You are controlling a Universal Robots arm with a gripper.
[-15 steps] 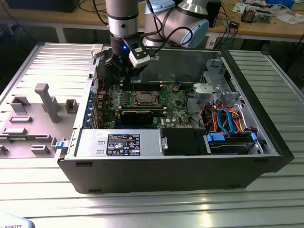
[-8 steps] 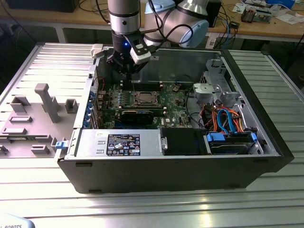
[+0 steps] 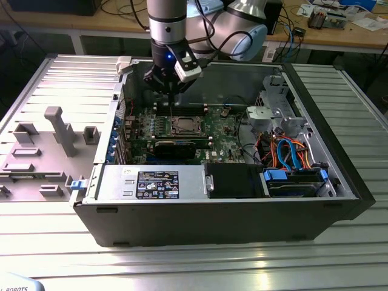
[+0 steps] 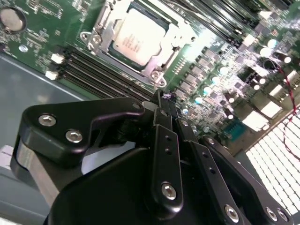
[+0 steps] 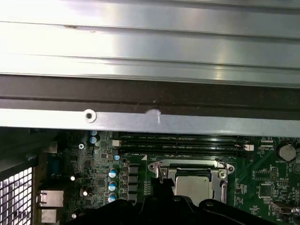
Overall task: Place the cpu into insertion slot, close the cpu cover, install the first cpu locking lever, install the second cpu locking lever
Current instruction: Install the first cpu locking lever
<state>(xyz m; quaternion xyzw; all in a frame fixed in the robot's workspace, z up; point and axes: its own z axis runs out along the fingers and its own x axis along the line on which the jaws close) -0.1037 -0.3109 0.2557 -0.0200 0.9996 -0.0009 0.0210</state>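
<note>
Hovering just above the insertion slot (image 3: 183, 125), your gripper (image 4: 161, 101) has its fingers pressed together, holding nothing. The cpu (image 4: 137, 39) already sits inside that slot with the cpu cover (image 4: 176, 35) down around it, so you're likely on the locking levers.

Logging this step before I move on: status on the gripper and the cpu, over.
Gripper shut, empty, above the board by the socket. Cpu seated in the insertion slot, cpu cover closed around it. Nothing in the way.
</note>
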